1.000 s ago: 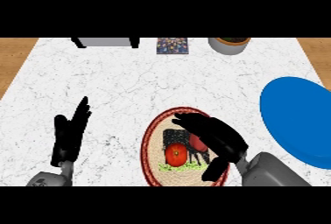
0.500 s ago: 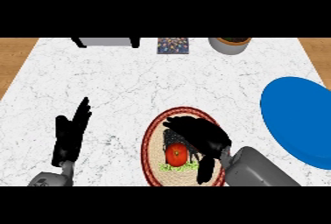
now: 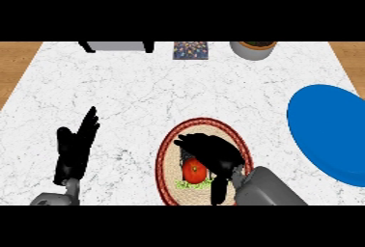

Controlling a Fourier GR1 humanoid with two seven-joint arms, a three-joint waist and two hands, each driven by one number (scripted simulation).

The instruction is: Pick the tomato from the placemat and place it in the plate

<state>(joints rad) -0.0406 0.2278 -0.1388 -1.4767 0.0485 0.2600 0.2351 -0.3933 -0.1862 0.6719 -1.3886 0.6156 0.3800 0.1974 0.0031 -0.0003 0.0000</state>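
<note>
While your left hand (image 3: 75,150) rests open on the counter (image 3: 143,96) at the left, fingers straight, you need it for nothing. On the round placemat (image 3: 171,159) lies the tomato (image 3: 194,170), just under the right hand (image 3: 210,152), whose fingers arch over it; I cannot tell if they already touch it. Curl fingers and thumb round the tomato before you lift. Then carry it to the blue plate (image 3: 328,130), well apart at the right.

Bare counter (image 3: 214,96) between placemat (image 3: 171,144) (near) and plate (image 3: 328,130).
</note>
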